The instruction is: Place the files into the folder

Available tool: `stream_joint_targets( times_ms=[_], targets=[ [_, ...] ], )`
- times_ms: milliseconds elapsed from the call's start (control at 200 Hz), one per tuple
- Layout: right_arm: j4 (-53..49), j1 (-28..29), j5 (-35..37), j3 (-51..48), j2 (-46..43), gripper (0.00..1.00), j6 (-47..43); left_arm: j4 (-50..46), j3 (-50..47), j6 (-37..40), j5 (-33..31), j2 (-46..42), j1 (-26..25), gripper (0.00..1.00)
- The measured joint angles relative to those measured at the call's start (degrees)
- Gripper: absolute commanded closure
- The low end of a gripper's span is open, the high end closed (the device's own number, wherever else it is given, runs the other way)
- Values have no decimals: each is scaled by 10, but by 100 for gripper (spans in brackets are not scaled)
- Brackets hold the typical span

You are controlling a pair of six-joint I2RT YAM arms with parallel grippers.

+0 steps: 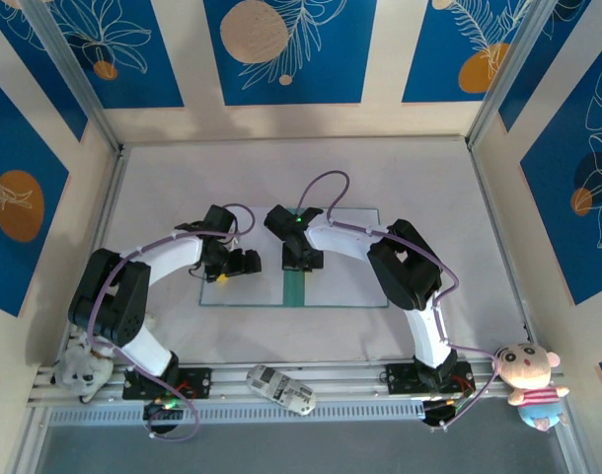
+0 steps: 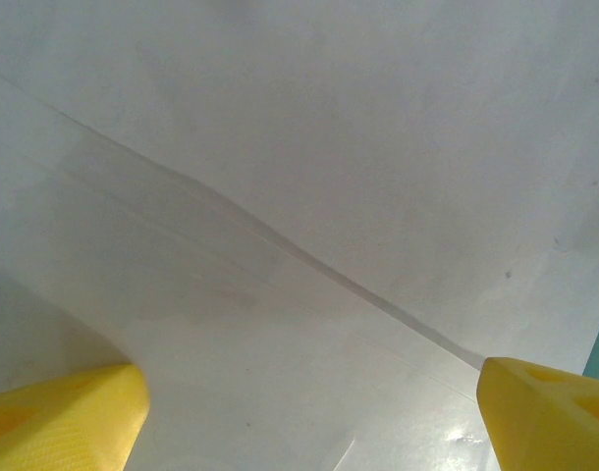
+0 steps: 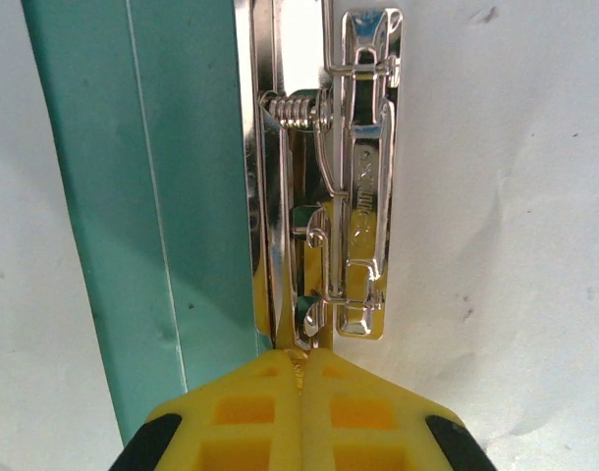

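The teal-green folder [image 1: 295, 289] lies open on the table, and white files [image 1: 345, 237] cover both its covers, leaving the spine strip bare. In the right wrist view the teal strip [image 3: 152, 196] runs beside the metal clip [image 3: 353, 196], with a white sheet [image 3: 496, 196] to the clip's right. My right gripper [image 3: 306, 358] is shut, its yellow fingertips pinching the clip's near end; from above it [image 1: 302, 260] sits over the spine. My left gripper [image 2: 309, 378] hangs open, low over a white sheet [image 2: 280, 196], its fingers [image 2: 74, 407] wide apart; from above it [image 1: 238, 265] is over the left cover.
A grey-white plush toy [image 1: 82, 367] sits by the left arm's base and a pink-striped one [image 1: 528, 380] by the right. A small white device [image 1: 281, 388] lies on the front rail. Frame posts and patterned walls close in the table [image 1: 183, 178].
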Motion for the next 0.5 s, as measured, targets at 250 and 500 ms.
stream_joint_targets(
  times_ms=[250,500],
  targets=[
    [-1,-2,-7,3,0,98,1,0,0,5,2,0,0,10],
    [-17,-2,-8,16,1,98,1,-1,0,6,2,0,0,10]
  ],
)
